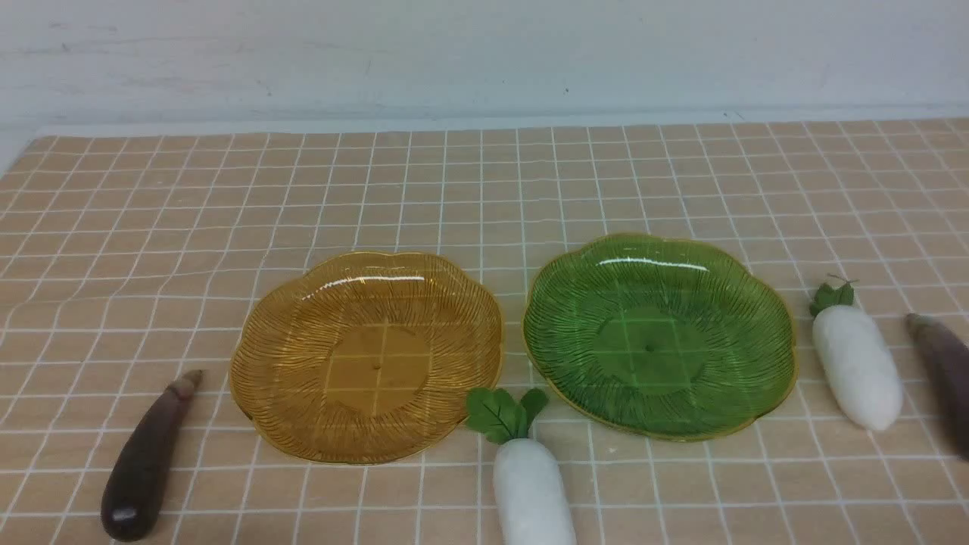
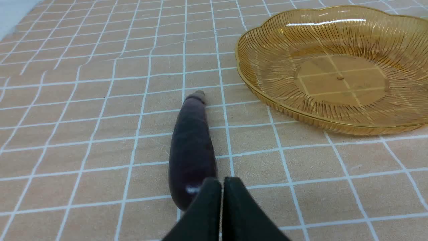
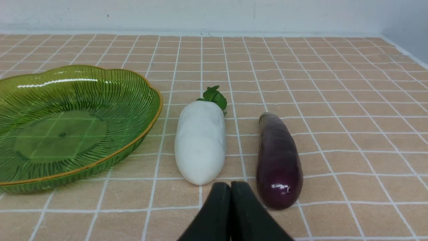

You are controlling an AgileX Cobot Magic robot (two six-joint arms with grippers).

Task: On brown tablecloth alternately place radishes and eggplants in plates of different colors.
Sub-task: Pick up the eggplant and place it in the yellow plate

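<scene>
On the brown tablecloth (image 1: 151,227) an amber-yellow plate (image 1: 366,356) and a green plate (image 1: 658,334) stand side by side, both with nothing in them. One eggplant (image 1: 145,459) lies left of the amber plate. One radish (image 1: 530,484) lies at the front between the plates. A second radish (image 1: 855,362) and a second eggplant (image 1: 946,371) lie right of the green plate. No arm shows in the front view. My left gripper (image 2: 222,187) is shut, empty, just in front of the eggplant (image 2: 191,154). My right gripper (image 3: 230,192) is shut, empty, in front of the gap between radish (image 3: 200,140) and eggplant (image 3: 279,160).
A pale wall (image 1: 484,53) runs along the cloth's far edge. The amber plate (image 2: 337,67) lies beside the left eggplant in the left wrist view. The green plate (image 3: 70,124) sits beside the right radish in the right wrist view.
</scene>
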